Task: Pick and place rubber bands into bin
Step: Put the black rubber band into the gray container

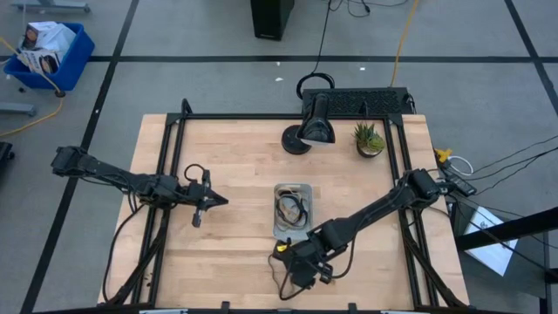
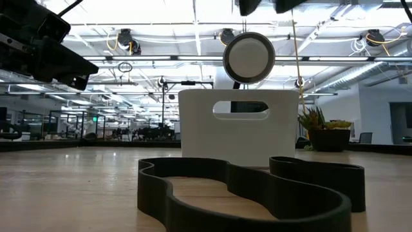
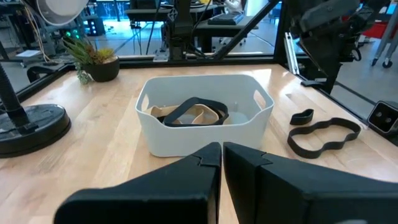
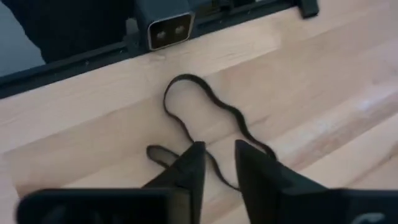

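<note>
1. Standing at the back of the table [image 1: 227, 148], a desk lamp [image 1: 312, 127] on a round black base and a small potted plant [image 1: 369, 139] are seen; neither lies between the grippers and the bin [image 1: 293, 209].
2. The bin, a pale shallow tray with cut-out handles, is set near the middle of the table, its long axis running from the back edge toward the front edge.
3. Several rubber bands [image 3: 189, 113], dark and tan, are seen lying inside the bin in a loose overlapping heap.
4. A loose dark band [image 4: 211, 121] is laid flat on the wood near the front edge, just in front of the bin; it is a wavy, elongated loop, and in the left wrist view its long axis is seen lying roughly along the bin's own.
5. A smaller dark loop [image 3: 302, 116] is seen close beside it in the left wrist view.
6. The right gripper [image 4: 216, 155] is lowered over that loose band at the front of the table. Its fingers [image 4: 189, 163] are parted by a narrow gap, with a strand of the band lying on the wood well below the tips; the strand is not pinched.
7. The left gripper [image 3: 221, 149] is held above the left part of the table, well apart from the bin and pointed toward it, its fingers pressed together on nothing.
</note>
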`<state>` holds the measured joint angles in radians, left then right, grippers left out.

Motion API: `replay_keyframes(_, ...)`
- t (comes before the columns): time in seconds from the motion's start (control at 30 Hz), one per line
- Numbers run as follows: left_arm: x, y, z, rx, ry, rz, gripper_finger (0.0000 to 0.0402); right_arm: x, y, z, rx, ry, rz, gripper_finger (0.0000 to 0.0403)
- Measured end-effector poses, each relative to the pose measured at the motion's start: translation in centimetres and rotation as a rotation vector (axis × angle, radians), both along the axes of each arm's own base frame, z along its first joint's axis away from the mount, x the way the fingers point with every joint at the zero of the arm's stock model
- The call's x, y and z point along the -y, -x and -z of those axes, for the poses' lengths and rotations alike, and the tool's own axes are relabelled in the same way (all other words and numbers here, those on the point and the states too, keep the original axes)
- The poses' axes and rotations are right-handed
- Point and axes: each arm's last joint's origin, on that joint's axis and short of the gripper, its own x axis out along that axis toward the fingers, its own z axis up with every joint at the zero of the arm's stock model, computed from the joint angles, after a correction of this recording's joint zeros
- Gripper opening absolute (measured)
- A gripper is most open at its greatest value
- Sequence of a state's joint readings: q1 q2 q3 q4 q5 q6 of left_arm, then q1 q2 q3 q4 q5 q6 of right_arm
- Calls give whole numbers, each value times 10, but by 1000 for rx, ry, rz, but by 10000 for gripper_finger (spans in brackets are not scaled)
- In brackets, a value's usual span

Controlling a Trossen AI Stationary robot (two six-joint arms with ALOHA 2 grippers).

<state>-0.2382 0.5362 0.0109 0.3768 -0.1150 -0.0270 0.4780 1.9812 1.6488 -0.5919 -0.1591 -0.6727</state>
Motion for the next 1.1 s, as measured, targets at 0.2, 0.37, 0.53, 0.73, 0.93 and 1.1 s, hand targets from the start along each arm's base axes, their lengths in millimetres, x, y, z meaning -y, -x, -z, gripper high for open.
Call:
replay_keyframes(0.2, 0, 0, 1, -8, 1, -1, 26, 1, 5, 19, -12, 5, -1, 147)
replay_keyframes(0.37, 0, 0, 1, -9, 3, -1, 26, 2, 6, 35, 4, -5, 0, 183)
replay_keyframes(0.53, 0, 0, 1, -9, 3, -1, 26, 3, 10, 47, 9, -56, -25, 188)
replay_keyframes(0.73, 0, 0, 1, -9, 2, -1, 26, 6, 16, 63, -1, -62, -14, 180)
replay_keyframes(0.93, 0, 0, 1, -9, 2, -1, 26, 6, 20, 73, 50, -19, -43, 180)
replay_keyframes(1.1, 0, 0, 1, -9, 2, -1, 26, 6, 24, 79, 55, 31, -55, 182)
